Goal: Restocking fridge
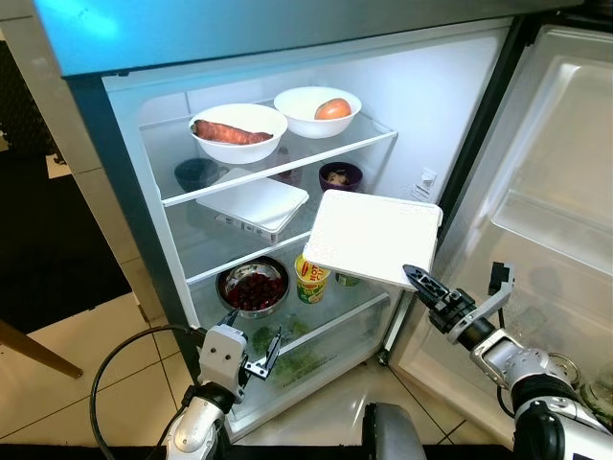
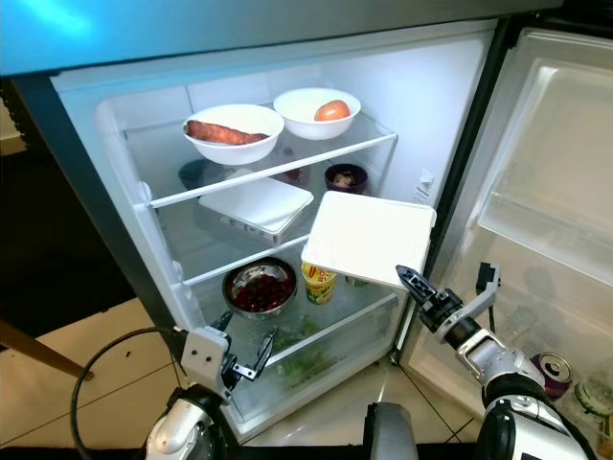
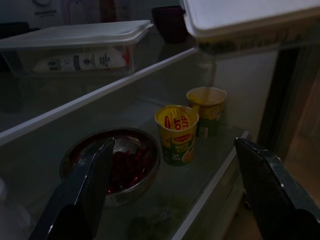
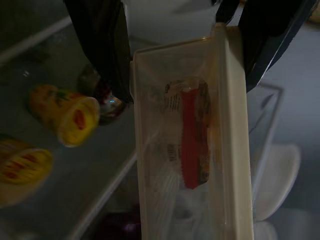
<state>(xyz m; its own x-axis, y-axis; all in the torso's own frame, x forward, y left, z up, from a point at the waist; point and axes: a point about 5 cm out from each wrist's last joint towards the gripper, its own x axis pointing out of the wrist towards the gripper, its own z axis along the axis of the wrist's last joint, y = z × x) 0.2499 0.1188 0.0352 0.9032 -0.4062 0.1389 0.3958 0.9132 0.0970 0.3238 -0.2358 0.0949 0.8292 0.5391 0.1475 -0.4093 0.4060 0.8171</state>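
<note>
Left gripper [image 1: 254, 356] hangs released, low before the open fridge [image 1: 134, 153], near a steel bowl of cherries [image 1: 254, 286] and a yellow cup [image 1: 310, 278] on the lower shelf. Right gripper [image 1: 414, 276] clenches the white lidded container [image 1: 374, 236], held at the fridge's right side.

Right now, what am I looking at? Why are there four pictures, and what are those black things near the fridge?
A walking robot is filling a fridge. The two bright pictures come from cameras on its head. The two dark ones come from cameras on its wrists.

The black things are its fingers. Each arm ends in a pincer. The right pincer is shut on a white lidded box, held in front of the open fridge. The left pincer waits open, low down.

Inside sit a bowl with a carrot, a bowl with a tomato, another white box, a metal bowl of red fruit and yellow cups.
</note>
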